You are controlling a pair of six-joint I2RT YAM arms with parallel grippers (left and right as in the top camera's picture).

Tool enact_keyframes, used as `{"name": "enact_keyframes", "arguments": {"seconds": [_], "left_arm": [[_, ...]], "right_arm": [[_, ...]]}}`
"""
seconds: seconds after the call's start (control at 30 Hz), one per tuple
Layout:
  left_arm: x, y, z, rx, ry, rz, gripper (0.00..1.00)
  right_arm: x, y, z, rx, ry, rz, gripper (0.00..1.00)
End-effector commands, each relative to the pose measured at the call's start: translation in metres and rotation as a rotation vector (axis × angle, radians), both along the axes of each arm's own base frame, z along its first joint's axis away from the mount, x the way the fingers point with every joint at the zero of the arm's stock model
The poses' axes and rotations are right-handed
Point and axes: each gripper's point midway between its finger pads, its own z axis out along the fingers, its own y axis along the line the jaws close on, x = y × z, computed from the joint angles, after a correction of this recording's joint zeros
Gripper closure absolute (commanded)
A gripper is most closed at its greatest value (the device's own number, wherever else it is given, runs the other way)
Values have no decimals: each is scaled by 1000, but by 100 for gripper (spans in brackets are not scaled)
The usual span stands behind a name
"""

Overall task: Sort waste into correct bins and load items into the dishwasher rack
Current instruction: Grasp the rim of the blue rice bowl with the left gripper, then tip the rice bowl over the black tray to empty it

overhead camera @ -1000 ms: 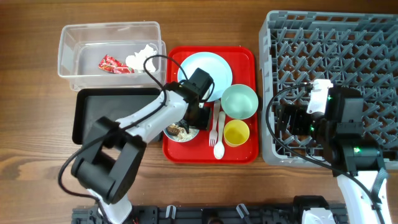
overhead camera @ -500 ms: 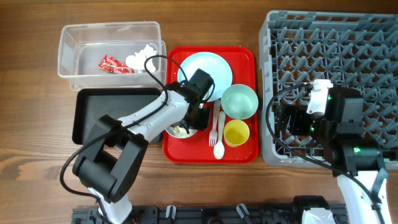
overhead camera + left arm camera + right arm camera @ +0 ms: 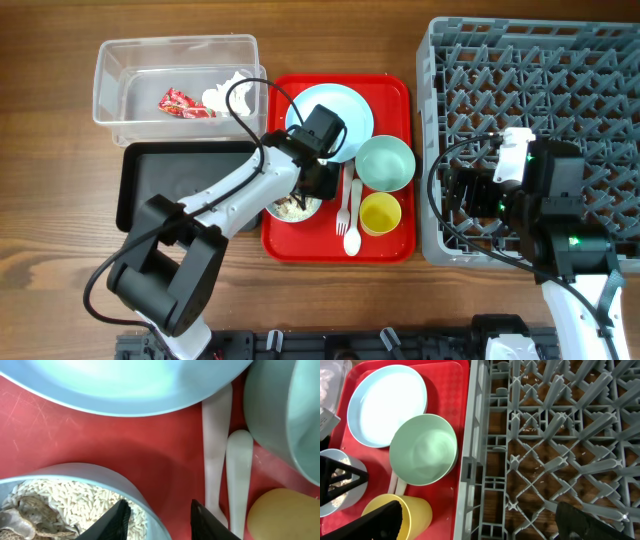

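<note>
Clear plastic tub (image 3: pixel 110 60) at ten o'clock: red wrapper (image 3: pixel 181 101) and tissue (image 3: pixel 222 95) are in, print unreadable. The black tray (image 3: pixel 170 185) has nothing yet. At centre, our left gripper (image 3: pixel 159 519) straddles the blue bowl (image 3: pixel 75 469) rim with fingers parted, and the rice (image 3: pixel 65 500) isn't dumped. Plate (image 3: pixel 345 110), mint bowl (image 3: pixel 386 162), yellow cup (image 3: pixel 380 213) and cutlery (image 3: pixel 350 215) wait. At three o'clock the rack (image 3: pixel 560 80) is unloaded, and our right gripper (image 3: pixel 477 522) hangs wide open, empty.

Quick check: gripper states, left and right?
Left gripper: open, straddling the rim of the pale blue round bowl of rice.
Right gripper: open, holding nothing.
</note>
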Motion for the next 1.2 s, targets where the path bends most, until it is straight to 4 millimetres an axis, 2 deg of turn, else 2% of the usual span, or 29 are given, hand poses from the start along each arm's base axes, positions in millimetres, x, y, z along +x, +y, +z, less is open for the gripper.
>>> {"name": "enact_keyframes", "arguments": {"seconds": [0.0, 0.2, 0.37, 0.47, 0.57, 0.7, 0.8, 0.97, 1.03, 1.07, 1.17], "left_arm": [[5, -3, 7, -6, -24, 26, 60], [-3, -11, 4, -5, -10, 21, 66], [-10, -8, -12, 59, 10, 8, 73], [-7, -1, -12, 95, -9, 17, 86], [-9, -3, -12, 95, -9, 10, 96], [-11, -4, -10, 95, -9, 4, 96], [-13, -3, 4, 92, -14, 4, 96], [-8, -5, 55, 40, -80, 4, 96], [-6, -2, 69, 17, -108, 16, 96], [-2, 10, 83, 0, -126, 48, 96], [3, 36, 96, -4, -126, 117, 96]], "right_arm": [[3, 3, 9, 15, -21, 10, 0], [3, 3, 9, 15, -21, 10, 1], [3, 3, 9, 15, -20, 10, 0], [3, 3, 9, 15, -20, 10, 0], [3, 3, 9, 15, -20, 10, 0], [3, 3, 9, 15, -20, 10, 0], [3, 3, 9, 15, -21, 10, 0], [3, 3, 9, 14, -21, 10, 0], [3, 3, 9, 15, -21, 10, 0], [3, 3, 9, 15, -20, 10, 0], [3, 3, 9, 15, -20, 10, 0]]}}
